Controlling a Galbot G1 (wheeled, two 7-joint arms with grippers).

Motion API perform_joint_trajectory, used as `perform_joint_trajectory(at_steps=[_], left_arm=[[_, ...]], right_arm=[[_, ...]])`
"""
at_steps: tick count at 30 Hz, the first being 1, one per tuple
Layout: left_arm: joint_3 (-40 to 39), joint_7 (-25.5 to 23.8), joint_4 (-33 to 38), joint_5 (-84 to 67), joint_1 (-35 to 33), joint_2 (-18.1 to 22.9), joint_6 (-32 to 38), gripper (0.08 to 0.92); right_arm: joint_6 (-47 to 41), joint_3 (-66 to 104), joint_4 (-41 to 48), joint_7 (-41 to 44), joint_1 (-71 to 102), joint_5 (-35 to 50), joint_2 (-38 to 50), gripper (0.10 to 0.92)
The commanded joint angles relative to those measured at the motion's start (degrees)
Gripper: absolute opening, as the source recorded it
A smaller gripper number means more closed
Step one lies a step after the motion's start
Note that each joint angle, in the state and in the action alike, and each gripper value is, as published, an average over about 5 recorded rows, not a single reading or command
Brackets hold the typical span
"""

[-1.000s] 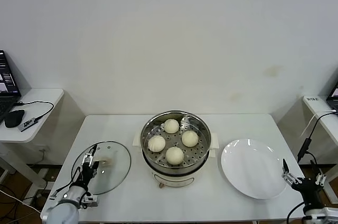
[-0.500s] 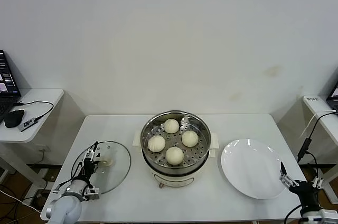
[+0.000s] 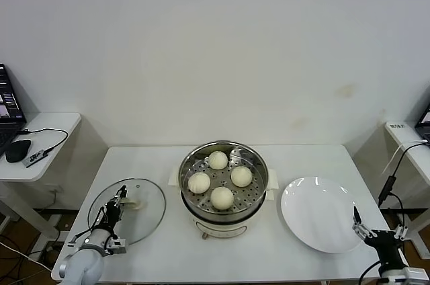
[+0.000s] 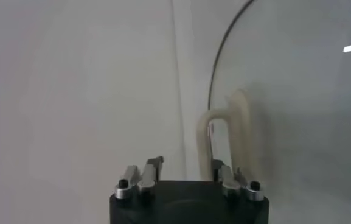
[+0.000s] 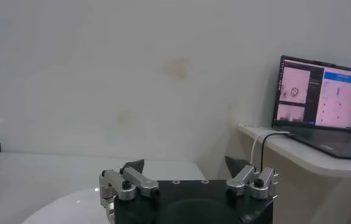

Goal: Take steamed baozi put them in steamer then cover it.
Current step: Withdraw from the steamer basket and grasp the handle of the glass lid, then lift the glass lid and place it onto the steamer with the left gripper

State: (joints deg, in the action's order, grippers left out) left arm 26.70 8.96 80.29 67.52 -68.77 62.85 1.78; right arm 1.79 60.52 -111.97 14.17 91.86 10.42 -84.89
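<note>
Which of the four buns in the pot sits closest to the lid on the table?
The bun on the robot's left side of the steamer, nearest the cover; the other three lie farther toward the back, right, or front.

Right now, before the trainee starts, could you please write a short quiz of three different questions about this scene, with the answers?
1. How many steamed baozi lie in the steamer?
2. True or false: the cover already sits on the steamer.
3. Which end effector is at the cover's handle? A) left end effector B) right end effector C) neither

Key
1. Four, on the perforated tray.
2. False. The cover lies flat on the table, on the robot's left of the steamer.
3. A. The right end effector waits open near the white plate.
</note>
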Motion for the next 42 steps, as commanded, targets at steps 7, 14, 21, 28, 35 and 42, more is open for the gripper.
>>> perform_joint_trajectory(at_steps=[7,14,21,28,35,42], left_arm=[[6.8,2.9,13.2,-2.6,-6.4,-2.9,-0.2,0.153],[10.7,-3.3,24.5,-8.9,-9.4,-7.7,-3.5,0.150],[8.6,-10.3,30.6,-14.0,-6.0,-11.4,-11.3,0.150],[-4.2,-14.6,37.6,-17.6,-2.8,-13.1,-21.4,0.150],[-17.7,-20.3,38.1,-8.6,6.8,-7.1,-28.1,0.150],[-24.4,-27.0,36.9,0.9,12.7,0.3,-32.5,0.150]], right_arm=[[0.3,-1.3,-0.9,0.0,0.4,-0.6,0.0,0.823],[0.3,-3.0,-1.2,0.1,0.4,-1.4,0.2,0.823],[1.0,-4.3,-1.2,0.2,0.8,-3.0,0.2,0.823],[2.2,-4.1,-0.9,-0.4,0.7,-10.8,-1.5,0.823],[3.3,-4.7,1.3,-0.9,-0.8,-17.9,-2.7,0.823],[3.7,-6.7,2.8,-0.8,-1.3,-20.3,-3.7,0.823]])
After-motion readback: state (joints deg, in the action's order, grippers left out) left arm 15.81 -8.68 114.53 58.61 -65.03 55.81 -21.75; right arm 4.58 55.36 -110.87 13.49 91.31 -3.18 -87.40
